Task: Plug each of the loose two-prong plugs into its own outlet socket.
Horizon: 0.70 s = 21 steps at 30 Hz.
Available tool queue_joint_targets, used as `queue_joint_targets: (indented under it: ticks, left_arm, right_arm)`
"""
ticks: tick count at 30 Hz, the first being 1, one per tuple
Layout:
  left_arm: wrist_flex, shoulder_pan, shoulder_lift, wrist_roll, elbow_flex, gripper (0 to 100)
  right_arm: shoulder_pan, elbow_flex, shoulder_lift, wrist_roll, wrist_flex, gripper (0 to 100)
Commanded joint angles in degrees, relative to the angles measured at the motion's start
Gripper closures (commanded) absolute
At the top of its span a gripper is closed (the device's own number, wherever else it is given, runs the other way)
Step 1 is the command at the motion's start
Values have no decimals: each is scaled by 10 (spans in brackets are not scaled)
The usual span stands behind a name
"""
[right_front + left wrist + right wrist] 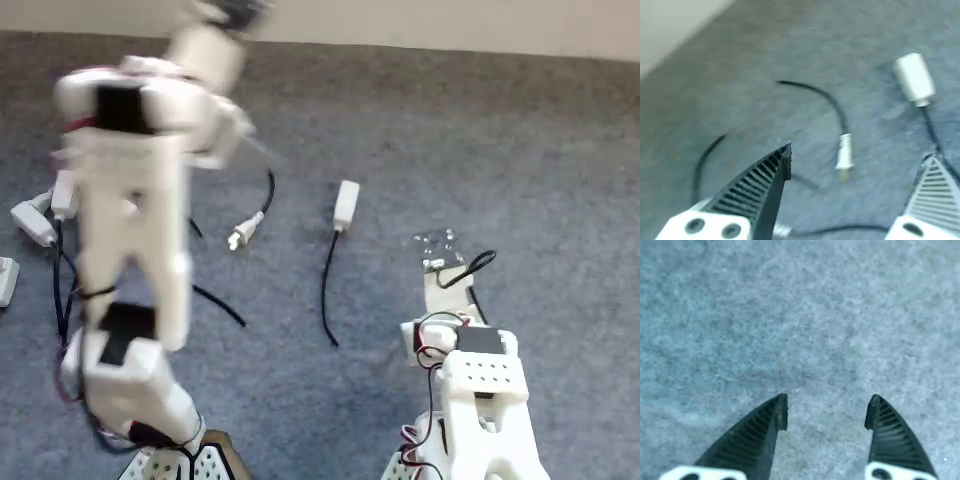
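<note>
The left end effector (859, 152) hangs above the desk (520, 130) with its fingers spread wide and nothing between them. From the left wrist view a loose plug (844, 151) and a white socket (914, 77) lie below it on the grey surface.

In the high view the plug (243, 231) lies left of centre with its black cord (270, 188) curving off to the far side. The socket (345, 203) lies just right of it, apart from it, and its own cord runs back toward the near side. More white pieces (35, 222) lie at the left edge, too blurred to tell apart.

The right end effector (828, 398) is on the right side of the desk, right of the socket. Its fingers are partly spread over bare grey surface and it grips nothing.
</note>
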<state>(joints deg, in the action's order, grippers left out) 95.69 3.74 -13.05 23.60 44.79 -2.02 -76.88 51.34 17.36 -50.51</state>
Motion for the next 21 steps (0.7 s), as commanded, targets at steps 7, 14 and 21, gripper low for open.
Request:
queue_joint_targets:
  ticks: [7,14,21]
  left_arm:
    - [-193,109,-225,-53,-43,620]
    - [-229,138,-262,-53,-43,620]
    - [-258,87,-326,-50,-43,621]
  right_arm:
    - [-19,7,15,-4,8,749]
    - [-22,6,15,-4,8,749]
    - [-22,8,15,-4,8,749]
